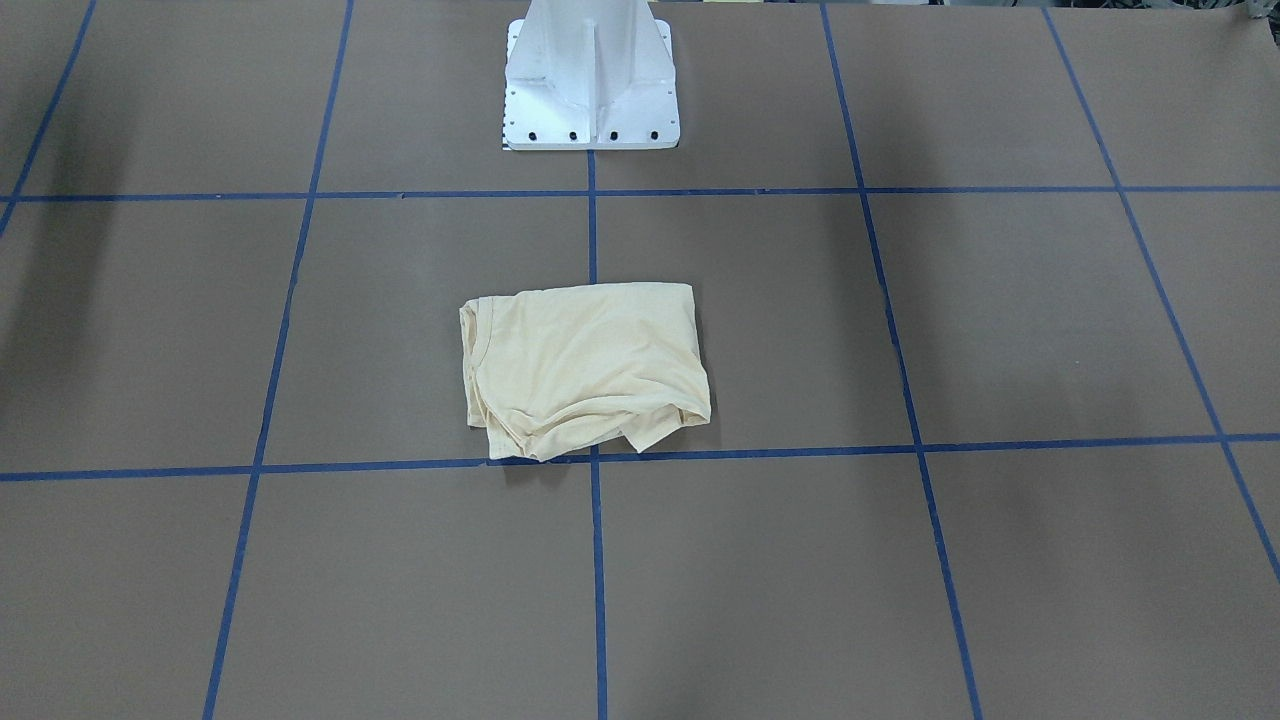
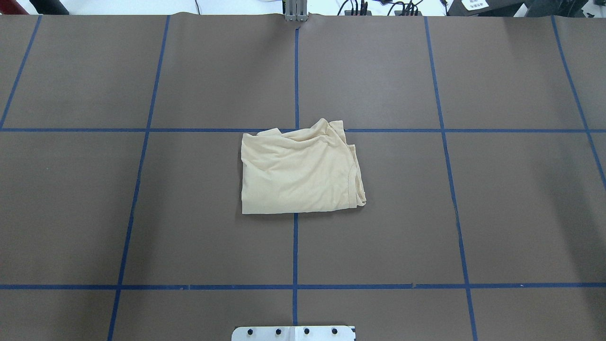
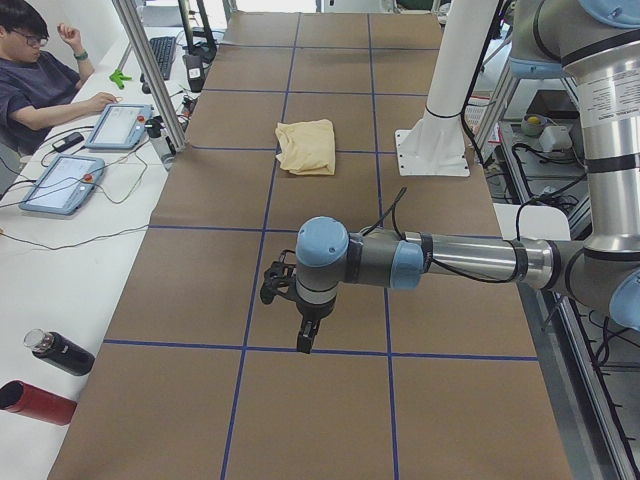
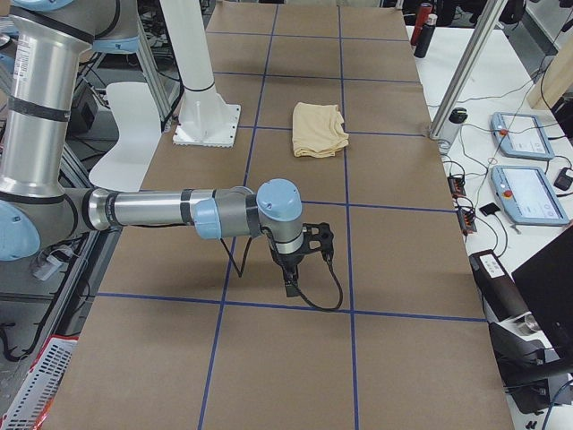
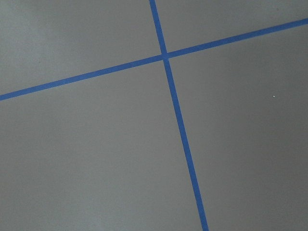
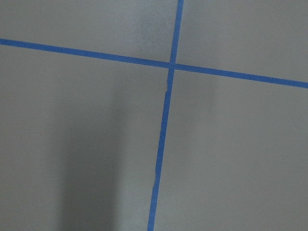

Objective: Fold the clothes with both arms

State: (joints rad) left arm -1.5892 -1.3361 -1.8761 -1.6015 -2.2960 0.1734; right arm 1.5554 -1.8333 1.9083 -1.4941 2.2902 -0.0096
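Cream T-shirt [image 2: 298,173] far from left claw [image 3: 304,345]

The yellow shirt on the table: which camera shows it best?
The overhead exterior view: the folded shirt lies mid-frame, large and uncovered. The front-facing view shows it nearly as well; both side views show it small and distant; the wrist cameras miss it.

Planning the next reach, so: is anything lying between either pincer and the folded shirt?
Nothing visible does. Only the table with its blue tape lines lies between the left pincer, the right pincer and the shirt.
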